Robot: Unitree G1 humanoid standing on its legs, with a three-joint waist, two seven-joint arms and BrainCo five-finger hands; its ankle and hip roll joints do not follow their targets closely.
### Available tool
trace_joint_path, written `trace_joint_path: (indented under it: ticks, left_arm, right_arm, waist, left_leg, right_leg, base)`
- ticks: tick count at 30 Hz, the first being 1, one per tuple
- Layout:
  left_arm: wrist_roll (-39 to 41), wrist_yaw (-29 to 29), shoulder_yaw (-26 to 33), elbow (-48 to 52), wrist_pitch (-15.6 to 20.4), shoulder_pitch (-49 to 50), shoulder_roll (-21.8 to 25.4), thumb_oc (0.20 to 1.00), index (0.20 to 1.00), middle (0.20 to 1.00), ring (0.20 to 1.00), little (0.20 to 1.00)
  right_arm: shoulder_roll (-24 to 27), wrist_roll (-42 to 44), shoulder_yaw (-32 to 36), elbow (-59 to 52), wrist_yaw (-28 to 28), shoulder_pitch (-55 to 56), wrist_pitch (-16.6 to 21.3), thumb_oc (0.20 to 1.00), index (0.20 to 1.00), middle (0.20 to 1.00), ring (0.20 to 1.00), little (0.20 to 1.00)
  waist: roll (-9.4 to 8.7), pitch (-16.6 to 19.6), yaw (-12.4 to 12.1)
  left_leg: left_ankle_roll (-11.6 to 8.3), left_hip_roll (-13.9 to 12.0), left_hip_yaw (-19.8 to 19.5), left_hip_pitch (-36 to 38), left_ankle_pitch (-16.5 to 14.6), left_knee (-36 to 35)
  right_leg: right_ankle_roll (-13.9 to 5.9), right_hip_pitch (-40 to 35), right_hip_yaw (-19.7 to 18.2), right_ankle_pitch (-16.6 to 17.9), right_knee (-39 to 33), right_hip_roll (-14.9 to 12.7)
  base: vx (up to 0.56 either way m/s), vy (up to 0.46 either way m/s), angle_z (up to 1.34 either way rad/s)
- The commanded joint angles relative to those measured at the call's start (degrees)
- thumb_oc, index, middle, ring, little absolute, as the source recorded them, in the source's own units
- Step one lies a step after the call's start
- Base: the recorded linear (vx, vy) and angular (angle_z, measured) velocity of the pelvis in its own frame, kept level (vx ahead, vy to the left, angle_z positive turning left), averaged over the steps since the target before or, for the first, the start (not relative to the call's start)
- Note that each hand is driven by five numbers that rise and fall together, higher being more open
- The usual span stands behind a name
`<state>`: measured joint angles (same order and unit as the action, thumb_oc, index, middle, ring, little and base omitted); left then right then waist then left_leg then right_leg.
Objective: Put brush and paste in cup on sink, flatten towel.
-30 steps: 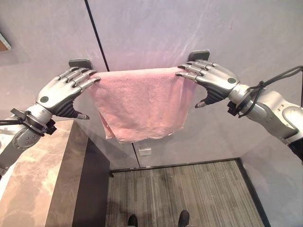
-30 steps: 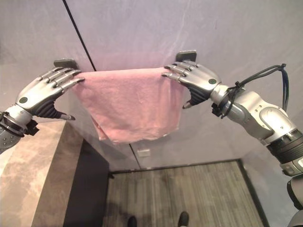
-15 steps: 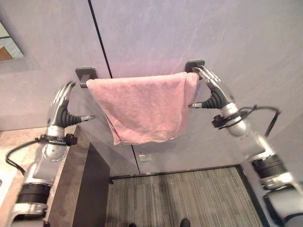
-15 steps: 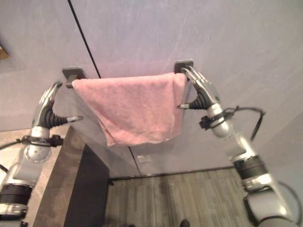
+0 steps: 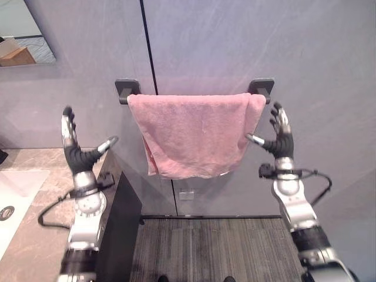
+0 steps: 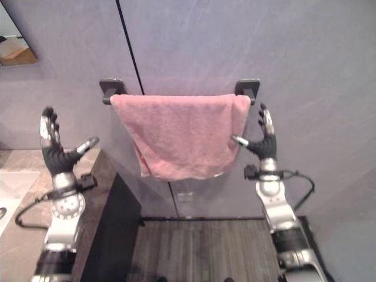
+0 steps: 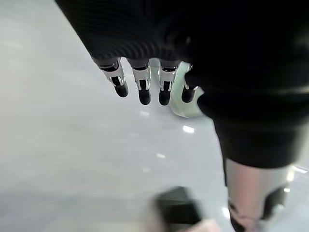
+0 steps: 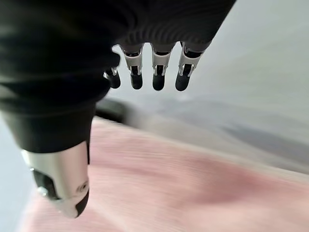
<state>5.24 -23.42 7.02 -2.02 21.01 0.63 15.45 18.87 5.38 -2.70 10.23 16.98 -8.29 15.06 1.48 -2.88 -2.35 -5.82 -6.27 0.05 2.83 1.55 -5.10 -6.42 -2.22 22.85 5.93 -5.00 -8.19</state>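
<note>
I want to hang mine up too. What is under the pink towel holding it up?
The pink towel hangs over a bar fixed by two dark brackets, one at its left and one at its right. The bar itself is covered by the cloth. Behind it is the grey wall.

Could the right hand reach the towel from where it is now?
Probably yes. The right hand is open beside the towel on the rail, its thumb in front of the towel's edge, with nothing between them.

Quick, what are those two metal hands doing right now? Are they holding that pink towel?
Left hand: open, fingers straight up, holding nothing, apart from the pink terry towel on the wall rail.
Right hand: open, empty, beside the towel's edge.
</note>
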Motion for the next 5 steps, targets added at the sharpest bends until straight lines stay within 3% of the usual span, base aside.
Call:
trace_joint_path:
  ticks: [1,5]
  left_arm:
    - [4.92,4.67,-0.63,-1.23,2.34,1.76,1.27,1.000,1.000,1.000,1.000,1.000]
    - [11.57,8.30,-4.66,-6.66,0.38,6.56,-2.43,1.000,1.000,1.000,1.000,1.000]
  right_arm:
    - [-1.17,5.13,1.45,-0.06,-2.59,2.64,3.44,1.000,1.000,1.000,1.000,1.000]
    - [-2.91,7.39,1.29,7.05,-3.10,8.11,2.75,1.000,1.000,1.000,1.000,1.000]
  waist:
    - [-1.66,2.25,0.56]
    - [-1.53,1.32,0.88]
  left_leg:
    - [-0.56,0.34,2.57,-0.22,1.59,0.10]
    - [-0.41,0.28,2.19,-0.20,1.81,0.10]
  right_leg:
    - [-1.61,-4.04,-1.64,-3.01,0.00,-1.73]
    - [-1.57,-4.33,-1.13,-3.00,0.00,-1.63]
  base:
    - [0.00,0.000,0.00]
    - [0.00,-0.005,0.01]
